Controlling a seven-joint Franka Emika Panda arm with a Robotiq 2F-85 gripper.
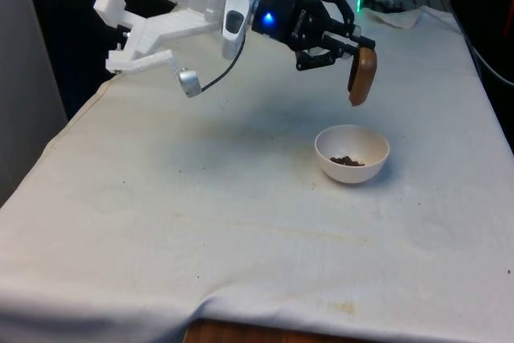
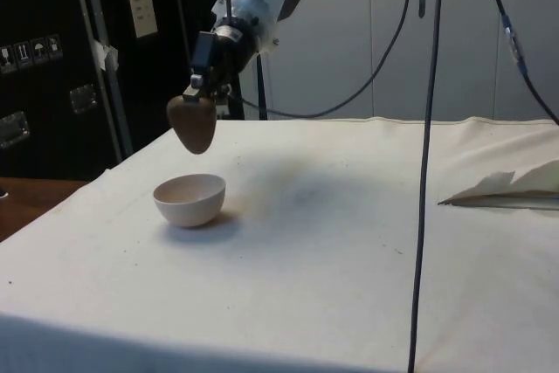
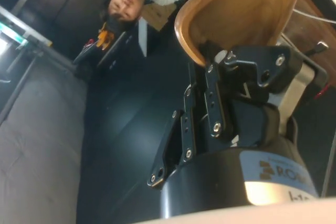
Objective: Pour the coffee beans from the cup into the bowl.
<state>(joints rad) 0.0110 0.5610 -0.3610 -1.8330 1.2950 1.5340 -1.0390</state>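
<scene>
— Wooden rim, is it pinched?
— Yes: the brown wooden cup (image 1: 363,75) is clamped at its rim between the fingers of the black two-finger gripper (image 1: 347,46) and is held tipped over, above the table.
— And what is seen beneath?
— Just below the cup, a small white round bowl (image 1: 352,153) is set on the white cloth (image 1: 201,222) towards the far end, with dark coffee beans (image 1: 347,161) lying inside.

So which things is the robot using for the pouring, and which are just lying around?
For the job:
- hand, shut on the cup's rim
- wooden cup, tipped over above the bowl
- white bowl
- coffee beans, lying in the bowl

Just lying about:
- folded-up edge of the white cloth
- hanging black cables
</scene>
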